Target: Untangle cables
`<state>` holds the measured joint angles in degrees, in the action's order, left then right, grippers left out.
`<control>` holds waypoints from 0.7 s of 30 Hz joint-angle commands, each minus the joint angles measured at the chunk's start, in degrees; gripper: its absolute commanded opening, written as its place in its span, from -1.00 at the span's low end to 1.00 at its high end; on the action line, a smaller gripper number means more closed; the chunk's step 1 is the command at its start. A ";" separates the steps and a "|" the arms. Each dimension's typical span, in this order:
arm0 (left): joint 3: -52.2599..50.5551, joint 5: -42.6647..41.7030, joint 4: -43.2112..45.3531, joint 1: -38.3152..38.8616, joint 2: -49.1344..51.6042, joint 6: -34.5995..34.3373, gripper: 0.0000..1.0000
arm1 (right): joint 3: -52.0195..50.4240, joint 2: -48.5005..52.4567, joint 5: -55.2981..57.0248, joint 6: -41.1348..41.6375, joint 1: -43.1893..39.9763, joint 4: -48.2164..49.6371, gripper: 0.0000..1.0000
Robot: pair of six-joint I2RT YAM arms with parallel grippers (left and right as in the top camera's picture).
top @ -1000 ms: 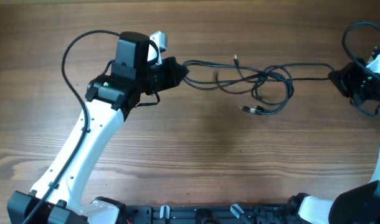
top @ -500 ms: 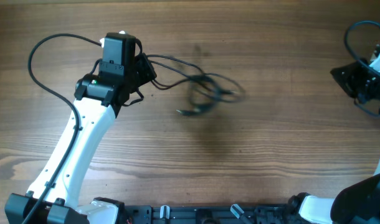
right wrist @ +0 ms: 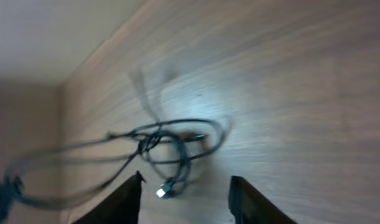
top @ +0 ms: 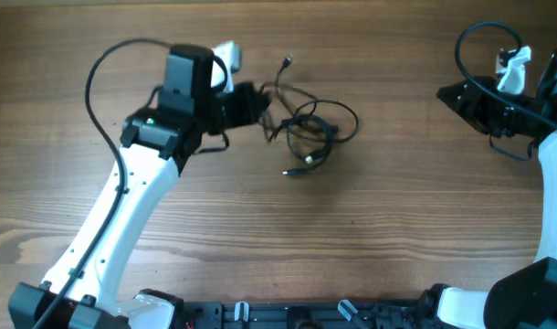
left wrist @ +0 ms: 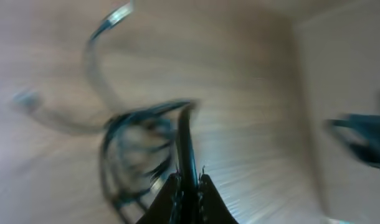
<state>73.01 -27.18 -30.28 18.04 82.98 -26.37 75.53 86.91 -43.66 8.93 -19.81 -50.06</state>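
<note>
The cables [top: 313,128] lie in a knotted bunch on the table [top: 379,247], in the upper middle of the overhead view. The left claw [top: 258,103] pinches one cord at the left edge of the bunch. In its own blurry view, the two fingers squeeze tight around a black strand. The right claw [top: 450,93] hangs in the upper right, well apart from the bunch, with its fingers spread and nothing between them. The job looks barely begun. Loops cross over each other. One plug [top: 286,63] sticks out at the top and a second plug [top: 294,171] lies below. All the cords need pulling apart.
</note>
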 commanded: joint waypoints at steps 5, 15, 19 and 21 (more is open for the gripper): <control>7.61 -10.75 9.44 0.07 -3.78 -14.62 -0.90 | 0.98 -0.02 -8.50 -8.87 10.25 0.68 0.00; 7.61 -14.84 13.29 -1.92 -3.82 -32.48 -0.92 | 0.96 -0.02 -1.90 -8.72 18.29 5.92 0.00; 7.61 -14.75 15.96 -1.92 -3.80 -36.26 -0.92 | 0.87 -0.02 1.07 -9.01 21.88 4.74 0.00; 7.61 -14.53 17.77 -1.92 -3.80 -40.35 -0.92 | 0.87 -0.02 4.90 -9.01 24.57 5.01 0.00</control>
<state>79.29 -40.03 -15.00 16.34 80.01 -59.81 75.53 86.91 -43.79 1.17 1.45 -45.19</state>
